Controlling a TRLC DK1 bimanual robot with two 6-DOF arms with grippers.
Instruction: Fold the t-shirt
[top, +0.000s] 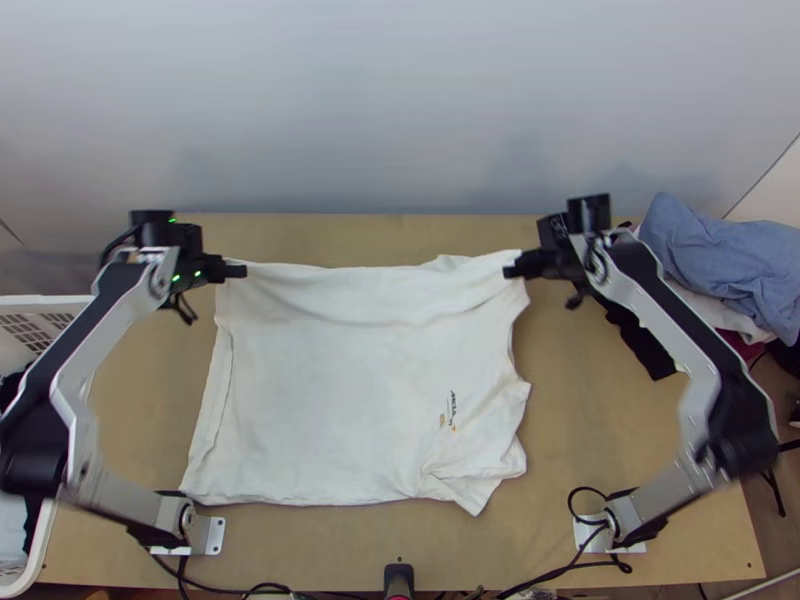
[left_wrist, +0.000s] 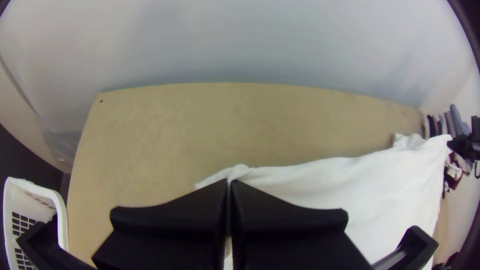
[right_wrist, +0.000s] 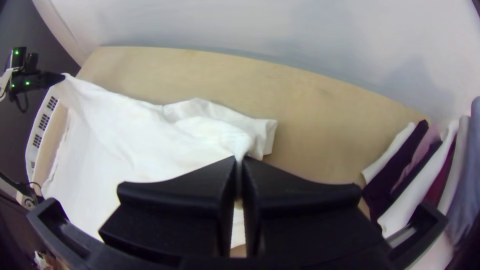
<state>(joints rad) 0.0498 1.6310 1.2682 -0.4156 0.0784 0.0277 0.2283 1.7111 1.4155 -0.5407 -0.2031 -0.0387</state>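
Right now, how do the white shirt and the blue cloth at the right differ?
The white t-shirt is mostly spread out; the blue cloth is bunched on a clothes pile. The t-shirt is gripped by the left gripper and right gripper; the blue cloth is held by neither.

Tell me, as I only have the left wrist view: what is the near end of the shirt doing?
Observer: In the top view the shirt has its near part spread on the table, with a pointed corner sticking out at the right.

Operator: Any print facing up?

Observer: Yes, a small print faces up on the right part of the shirt, seen from above.

Operator: And the hold at the far right?

Observer: The right wrist view shows the right gripper with its fingers closed on a gathered bit of cloth, and a loose flap sticking out beyond them.
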